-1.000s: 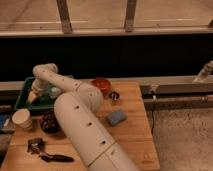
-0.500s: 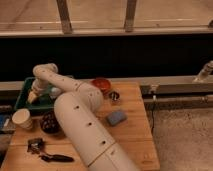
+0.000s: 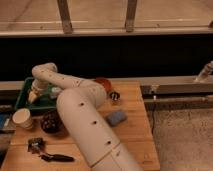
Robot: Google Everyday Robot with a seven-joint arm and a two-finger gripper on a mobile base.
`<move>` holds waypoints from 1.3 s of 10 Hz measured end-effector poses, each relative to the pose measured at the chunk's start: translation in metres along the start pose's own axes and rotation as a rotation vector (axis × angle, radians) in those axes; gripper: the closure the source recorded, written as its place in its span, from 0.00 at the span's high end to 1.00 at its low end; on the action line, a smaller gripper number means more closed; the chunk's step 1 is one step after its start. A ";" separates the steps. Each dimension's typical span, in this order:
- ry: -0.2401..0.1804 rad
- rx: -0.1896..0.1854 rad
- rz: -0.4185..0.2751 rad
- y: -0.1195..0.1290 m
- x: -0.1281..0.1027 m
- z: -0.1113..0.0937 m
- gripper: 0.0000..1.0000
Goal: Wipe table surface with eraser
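Note:
The eraser (image 3: 116, 118) is a blue-grey block lying on the wooden table (image 3: 136, 140), right of my arm. My white arm runs from the bottom centre up and bends to the left. My gripper (image 3: 34, 96) hangs at the far left over the green tray (image 3: 21, 98), well away from the eraser. Nothing shows in the gripper.
A white cup (image 3: 22, 119) and a dark round object (image 3: 50, 122) stand at the left. A red bowl (image 3: 103, 83) and a small dark object (image 3: 115, 95) sit at the back. A black-handled tool (image 3: 47, 153) lies at the front left. The table's right edge drops to the floor.

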 end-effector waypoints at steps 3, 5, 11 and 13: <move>-0.027 0.077 0.006 0.004 -0.011 -0.055 0.00; -0.028 0.080 0.006 0.004 -0.011 -0.058 0.00; 0.006 0.164 0.061 -0.010 -0.006 -0.082 0.00; 0.017 0.248 0.123 -0.034 0.020 -0.128 0.00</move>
